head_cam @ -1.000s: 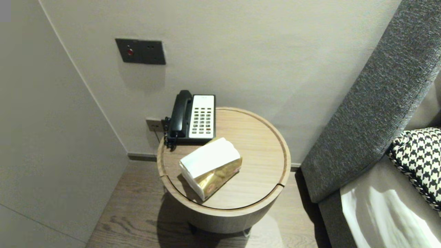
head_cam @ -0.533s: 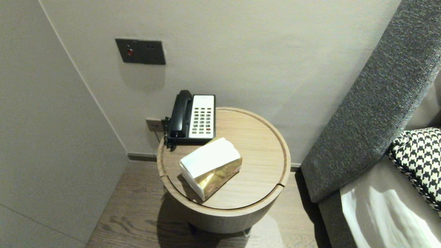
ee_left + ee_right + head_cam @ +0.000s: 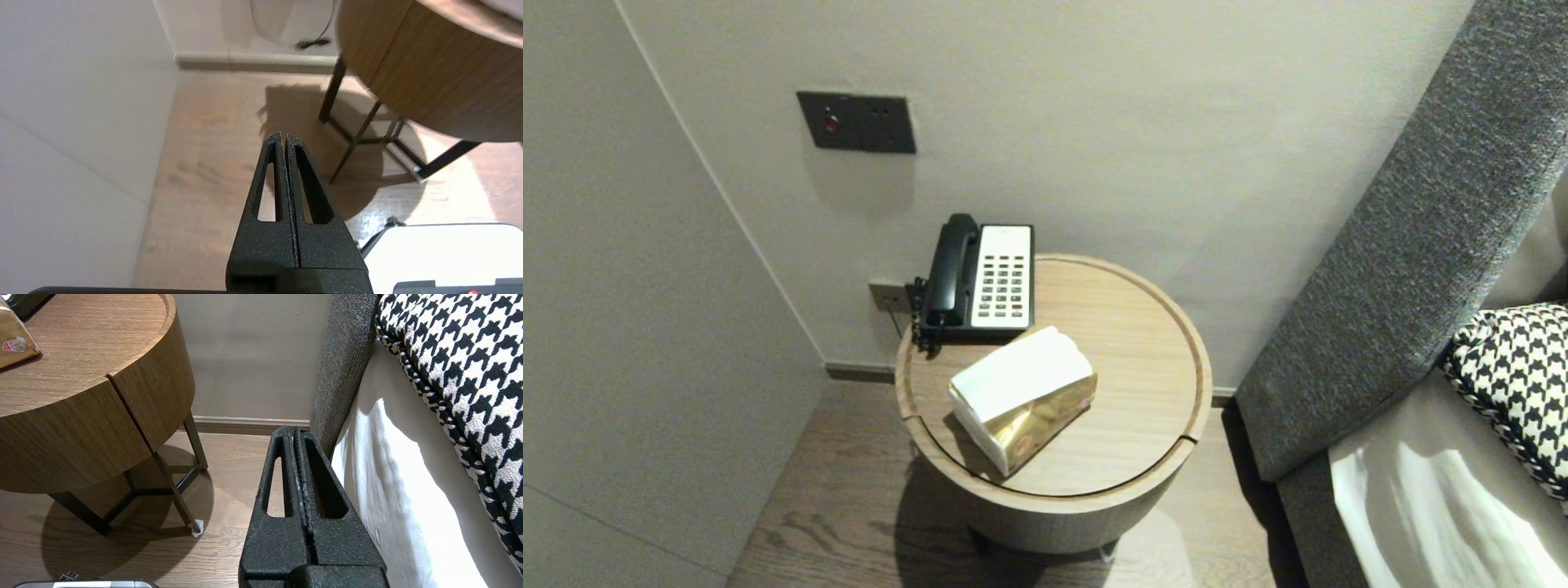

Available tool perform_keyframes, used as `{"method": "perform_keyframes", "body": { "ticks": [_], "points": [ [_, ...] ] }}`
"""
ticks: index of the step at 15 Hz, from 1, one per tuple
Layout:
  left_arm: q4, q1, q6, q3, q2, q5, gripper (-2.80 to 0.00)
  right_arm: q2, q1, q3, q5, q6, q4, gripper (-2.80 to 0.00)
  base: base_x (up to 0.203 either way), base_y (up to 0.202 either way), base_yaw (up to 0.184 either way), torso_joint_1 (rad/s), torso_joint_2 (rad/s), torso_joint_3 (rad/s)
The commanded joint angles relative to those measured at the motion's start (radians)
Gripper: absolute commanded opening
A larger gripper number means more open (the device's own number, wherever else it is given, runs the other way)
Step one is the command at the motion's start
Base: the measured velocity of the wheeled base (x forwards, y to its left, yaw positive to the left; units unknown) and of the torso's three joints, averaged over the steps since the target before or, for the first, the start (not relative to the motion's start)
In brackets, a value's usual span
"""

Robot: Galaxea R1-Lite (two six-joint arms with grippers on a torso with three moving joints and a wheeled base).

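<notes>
On one table, one telephone, one tissue pack; left jaws, right jaws both closed, empty.

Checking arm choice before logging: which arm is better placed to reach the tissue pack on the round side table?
Probably the left. The tissue pack lies on the left half of the side table, and the left gripper, shut, is low beside that side. The right gripper, shut, sits by the bed.

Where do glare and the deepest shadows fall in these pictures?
Head view: the tissue box throws a shadow onto the table, and the bed sheet glares. Left wrist view: the table's shadow darkens the floor beyond the left gripper. Right wrist view: a bright patch lights the sheet beside the right gripper.
</notes>
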Motion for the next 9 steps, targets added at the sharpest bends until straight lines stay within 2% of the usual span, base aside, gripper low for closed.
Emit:
{"method": "perform_keyframes", "body": {
  "ticks": [1,4,7,9],
  "points": [
    [0.001,0.001,0.003,-0.002,-0.067,0.001,-2.8,-0.001,0.0,0.04,0.001,0.0,-0.001,-2.8,0.0,0.0,0.0,0.0,0.0,0.0],
    [0.026,0.007,0.022,-0.002,-0.152,0.025,-2.8,-0.001,0.0,0.04,-0.001,0.0,-0.001,-2.8,0.0,0.0,0.0,0.0,0.0,0.0],
    [0.126,0.008,0.087,-0.025,-0.231,0.037,-2.8,-0.001,0.0,0.04,-0.001,0.0,-0.001,-2.8,0.0,0.0,0.0,0.0,0.0,0.0],
    [0.124,0.008,0.083,-0.025,-0.232,0.037,-2.8,-0.001,0.0,0.04,0.0,0.0,-0.001,-2.8,0.0,0.0,0.0,0.0,0.0,0.0]
  ]
}}
